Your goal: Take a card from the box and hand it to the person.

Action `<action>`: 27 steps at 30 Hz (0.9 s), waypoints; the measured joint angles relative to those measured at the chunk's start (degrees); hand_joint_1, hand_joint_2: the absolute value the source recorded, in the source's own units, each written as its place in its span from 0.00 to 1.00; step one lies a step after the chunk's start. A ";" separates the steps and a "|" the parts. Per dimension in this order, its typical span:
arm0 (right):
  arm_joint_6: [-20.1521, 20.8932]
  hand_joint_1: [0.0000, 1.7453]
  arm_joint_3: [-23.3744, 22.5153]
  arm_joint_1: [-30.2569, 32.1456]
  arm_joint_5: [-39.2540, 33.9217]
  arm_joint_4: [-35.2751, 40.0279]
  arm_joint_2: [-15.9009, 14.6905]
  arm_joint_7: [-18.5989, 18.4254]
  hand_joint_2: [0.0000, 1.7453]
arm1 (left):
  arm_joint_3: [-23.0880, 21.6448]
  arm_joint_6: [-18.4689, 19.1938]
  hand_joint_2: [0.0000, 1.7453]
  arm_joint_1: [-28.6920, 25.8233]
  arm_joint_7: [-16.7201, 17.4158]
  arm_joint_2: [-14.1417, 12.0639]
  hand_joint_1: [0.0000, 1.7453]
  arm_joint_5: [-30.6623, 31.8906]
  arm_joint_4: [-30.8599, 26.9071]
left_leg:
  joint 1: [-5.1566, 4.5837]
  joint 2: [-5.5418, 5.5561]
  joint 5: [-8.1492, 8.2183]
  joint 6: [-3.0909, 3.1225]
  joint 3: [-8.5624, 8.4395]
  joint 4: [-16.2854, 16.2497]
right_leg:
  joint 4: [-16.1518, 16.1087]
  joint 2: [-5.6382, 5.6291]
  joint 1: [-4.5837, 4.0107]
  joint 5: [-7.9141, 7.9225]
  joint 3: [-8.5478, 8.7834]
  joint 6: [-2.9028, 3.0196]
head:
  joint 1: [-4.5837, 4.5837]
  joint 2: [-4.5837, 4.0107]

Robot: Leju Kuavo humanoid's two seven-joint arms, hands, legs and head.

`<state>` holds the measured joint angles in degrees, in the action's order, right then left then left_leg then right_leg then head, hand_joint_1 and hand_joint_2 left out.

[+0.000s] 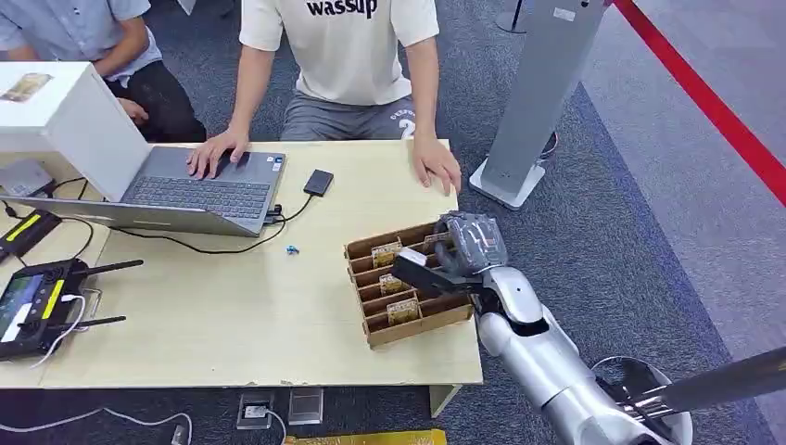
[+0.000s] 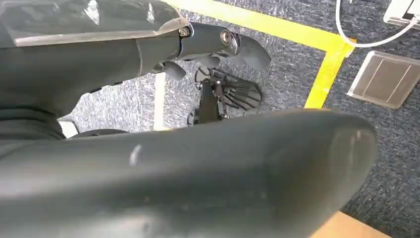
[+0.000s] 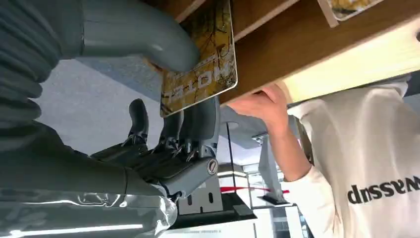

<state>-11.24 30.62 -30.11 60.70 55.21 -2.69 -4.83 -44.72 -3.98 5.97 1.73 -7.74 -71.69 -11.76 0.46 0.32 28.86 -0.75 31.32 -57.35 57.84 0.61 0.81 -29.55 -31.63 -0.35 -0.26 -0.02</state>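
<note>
Grasp stage looks underway, handover not started. Right robot hand (image 1: 466,243) is sitting over the far right corner of the box (image 1: 408,283), which is lying at the tabletop's (image 1: 232,315) right edge near the front corner. In the right wrist view its thumb and fingers (image 3: 198,119) are pinching a card (image 3: 200,74) that's at the box edge; can't tell if it's fully out of its slot. Person's hand (image 1: 436,165) is resting flat at the tabletop's far right corner, just beyond the box, not reaching yet. Left: lift clear, carry across, release. Left robot hand (image 2: 188,173) is hanging low over the floor; its fingers are apart.
</note>
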 joint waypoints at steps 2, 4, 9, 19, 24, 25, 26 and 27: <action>0.02 0.66 -0.04 0.02 0.00 0.79 -0.09 -0.04 1.00 | 0.04 0.09 0.00 -0.01 0.00 0.00 0.00 0.17 0.02 | 0.00 0.00 0.00 0.00 0.01 0.00 | 0.00 0.00 0.00 0.00 -0.01 0.00 | 0.00 0.00; 0.15 0.74 -0.13 0.04 0.07 1.93 -0.20 -0.33 1.00 | 0.11 0.17 0.00 -0.01 0.00 0.00 0.00 0.28 0.00 | 0.00 0.00 0.00 0.00 0.00 0.00 | 0.00 0.00 0.00 0.00 -0.01 0.00 | 0.00 0.00; 0.29 1.00 -0.35 0.42 0.37 5.42 -0.72 -0.42 1.00 | 0.42 0.46 0.00 -0.01 -0.02 -0.02 0.00 0.59 0.02 | 0.00 -0.01 0.00 0.00 0.00 0.00 | 0.00 -0.01 0.00 0.00 -0.02 0.00 | 0.00 0.00; -0.48 1.00 -1.53 1.68 0.85 12.46 -1.66 0.33 1.00 | 0.46 0.94 0.00 -0.03 -0.18 -0.02 0.00 1.29 0.02 | 0.00 -0.01 0.00 0.00 0.00 0.00 | 0.00 -0.01 0.00 0.00 -0.01 0.00 | 0.00 0.00; -0.35 1.00 -1.79 2.55 1.03 13.58 -1.99 0.96 1.00 | 0.46 0.98 0.00 -0.02 -0.18 -0.02 0.00 1.44 0.02 | 0.00 -0.01 0.00 0.00 0.00 0.00 | 0.00 -0.01 0.00 0.00 -0.01 0.00 | 0.00 0.00; -0.44 1.00 -1.81 2.67 1.05 13.66 -2.03 1.18 1.00 | 0.48 0.98 0.00 -0.02 -0.18 -0.02 0.00 1.44 0.02 | 0.00 -0.01 0.00 0.00 0.00 0.00 | 0.00 -0.01 0.00 0.00 -0.01 0.00 | 0.00 0.00; -0.70 1.00 -1.81 2.80 1.22 13.75 -2.05 1.53 1.00 | 0.48 0.96 0.00 -0.03 -0.18 -0.02 0.00 1.44 0.02 | 0.00 -0.01 0.00 0.00 0.01 0.00 | 0.00 -0.01 0.00 0.00 -0.01 0.00 | 0.00 0.00; -0.96 1.00 -1.84 2.93 1.42 13.90 -2.05 1.86 1.00 | 0.48 0.94 0.00 -0.03 -0.18 -0.02 0.00 1.44 0.02 | 0.00 -0.01 0.00 0.00 0.01 0.00 | 0.00 -0.01 0.00 0.00 -0.01 0.00 | 0.00 0.00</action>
<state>-12.20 28.79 -27.18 62.12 69.11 -4.74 -2.97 -44.24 -3.04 5.94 1.55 -7.76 -70.25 -11.74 0.46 0.32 28.86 -0.75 31.33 -57.35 57.84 0.60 0.81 -29.55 -31.64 -0.35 -0.26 -0.02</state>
